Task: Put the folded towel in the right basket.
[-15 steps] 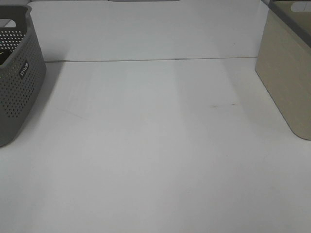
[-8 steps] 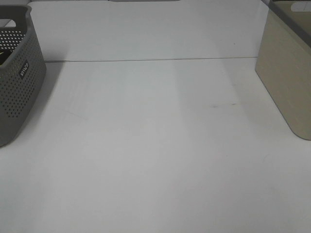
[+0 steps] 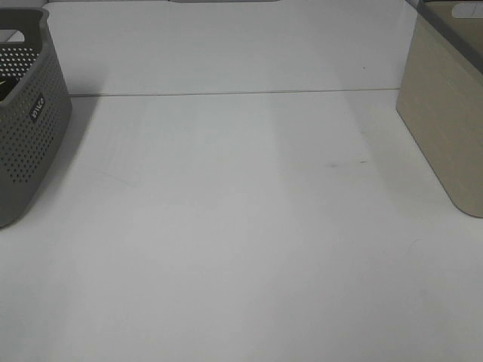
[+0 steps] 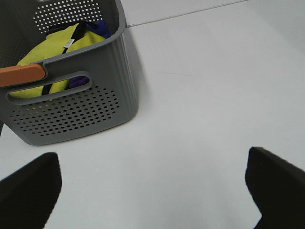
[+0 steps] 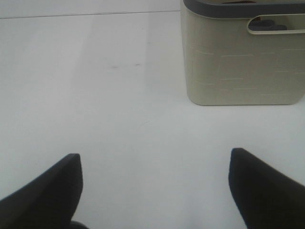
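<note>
The right basket is beige with a dark grey rim and stands at the table's right edge; it also shows in the right wrist view. Something dark shows through its handle slot; I cannot tell what it is. No folded towel lies on the white table. My left gripper is open and empty over the table, beside the grey basket. My right gripper is open and empty, a short way in front of the beige basket. Neither gripper shows in the exterior high view.
The grey perforated basket stands at the table's left edge. It holds a yellow-green cloth, a blue-purple cloth and an orange piece at its rim. A seam crosses the far table.
</note>
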